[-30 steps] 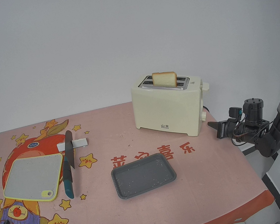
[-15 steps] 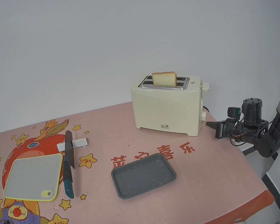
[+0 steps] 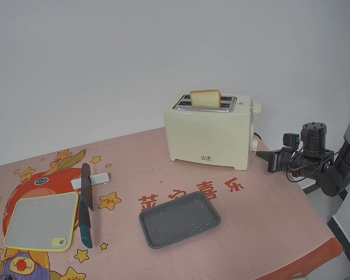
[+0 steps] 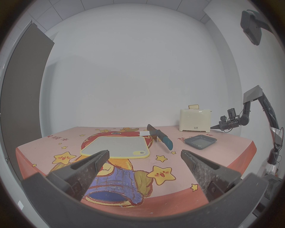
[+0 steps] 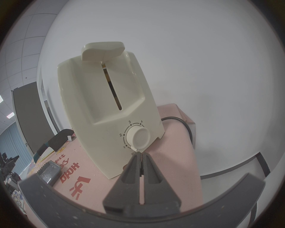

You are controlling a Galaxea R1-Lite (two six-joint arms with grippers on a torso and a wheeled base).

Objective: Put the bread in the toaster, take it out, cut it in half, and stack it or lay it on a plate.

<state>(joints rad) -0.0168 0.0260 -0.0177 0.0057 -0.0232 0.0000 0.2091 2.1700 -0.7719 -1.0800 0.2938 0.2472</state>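
Observation:
A slice of bread stands upright in a slot of the cream toaster at the back of the table. My right gripper is shut with nothing in it, its tips right at the toaster's side, just below the round dial. The lever sits at the top of its slot. A dark grey plate lies in front of the toaster. At the table's front left corner my left gripper stands open. A knife lies beside the cutting board.
A small white block rests under the knife blade. The toaster's black cord runs off the table's back right edge. Bare tablecloth lies between the plate and the right edge.
My right gripper has crept left toward the toaster's side. Nothing else has moved.

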